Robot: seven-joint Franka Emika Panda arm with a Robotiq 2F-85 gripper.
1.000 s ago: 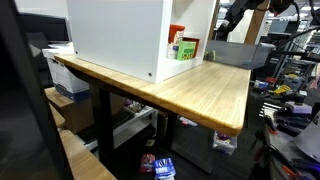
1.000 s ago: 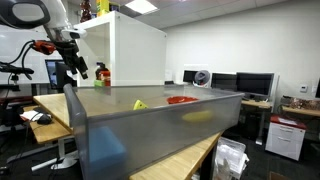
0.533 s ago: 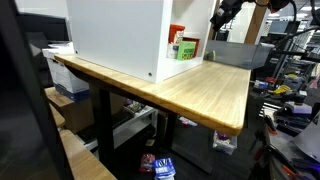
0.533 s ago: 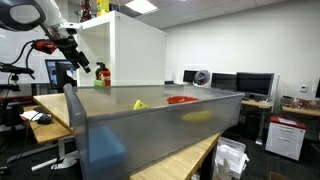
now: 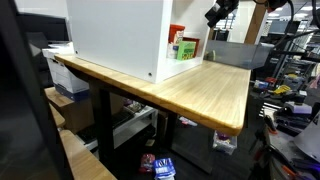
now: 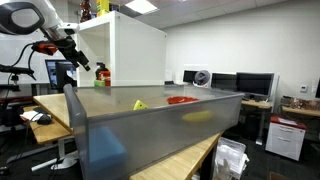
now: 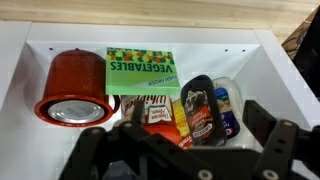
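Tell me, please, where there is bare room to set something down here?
The table is bare from the cabinet out to its edge. Inside the cubby, only white strips left of the mug and by the right wall are free; the box, packets and bottle crowd the middle.

grey bin, wooden table

Glossy red mug (shiny metal end), seemingly cardboard vegetables box, wood tabletop

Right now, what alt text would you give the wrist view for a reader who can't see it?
A white cubby holds a red mug, a green box labelled Vegetables and dark packets; the robot's open, empty jaws frame the bottom edge.
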